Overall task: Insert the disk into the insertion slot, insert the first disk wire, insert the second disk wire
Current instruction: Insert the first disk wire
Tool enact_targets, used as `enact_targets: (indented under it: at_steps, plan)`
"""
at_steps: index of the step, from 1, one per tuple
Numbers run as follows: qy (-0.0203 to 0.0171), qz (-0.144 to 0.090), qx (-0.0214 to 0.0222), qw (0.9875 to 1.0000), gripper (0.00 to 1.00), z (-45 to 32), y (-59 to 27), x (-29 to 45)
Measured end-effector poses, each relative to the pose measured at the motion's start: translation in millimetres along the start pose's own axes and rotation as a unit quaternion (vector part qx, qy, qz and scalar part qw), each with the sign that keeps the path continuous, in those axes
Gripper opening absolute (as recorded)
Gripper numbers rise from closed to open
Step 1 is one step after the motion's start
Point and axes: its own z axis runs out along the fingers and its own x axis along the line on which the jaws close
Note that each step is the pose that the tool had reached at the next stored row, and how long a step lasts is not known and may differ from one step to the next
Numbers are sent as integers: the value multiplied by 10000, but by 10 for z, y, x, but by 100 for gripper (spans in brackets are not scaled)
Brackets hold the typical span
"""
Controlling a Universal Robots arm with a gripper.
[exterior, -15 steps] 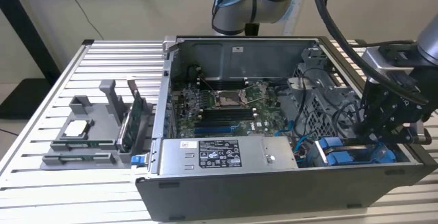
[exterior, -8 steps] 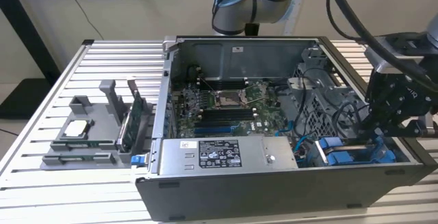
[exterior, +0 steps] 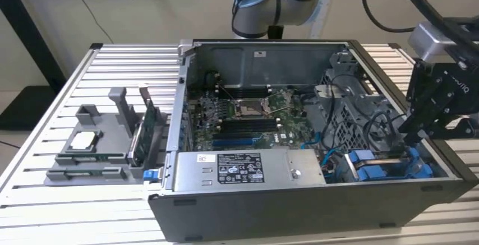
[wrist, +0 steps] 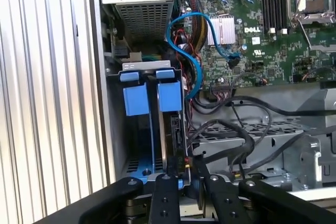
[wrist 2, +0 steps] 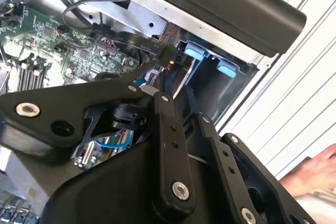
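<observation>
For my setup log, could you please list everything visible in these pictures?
Table: one, silver, under everything.
Case: one, dark grey, open, on table.
Motherboard: one, green, inside the case.
Power supply: one, silver, case's near wall.
Slot: one, grey and blue, case's corner, exterior view's right.
Cable: one, blue, beside the slot.
Holder: one, grey, on table, exterior view's left.
Arm: one, silver and blue, behind the case.
Pincer: one, black, over the slot.

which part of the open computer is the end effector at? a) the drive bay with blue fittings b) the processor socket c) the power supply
a: in the exterior view the end effector hangs right over the drive bay with blue fittings, on the exterior view's right.
</observation>
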Motion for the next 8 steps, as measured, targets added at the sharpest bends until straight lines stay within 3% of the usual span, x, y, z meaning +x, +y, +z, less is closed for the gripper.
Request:
enact_targets:
  at_steps: [5, 8]
  plan:
    - [1, -1, 0, 10000, 26, -103, 5, -28]
    - [0, -1, 0, 10000, 26, -113, 9, -67]
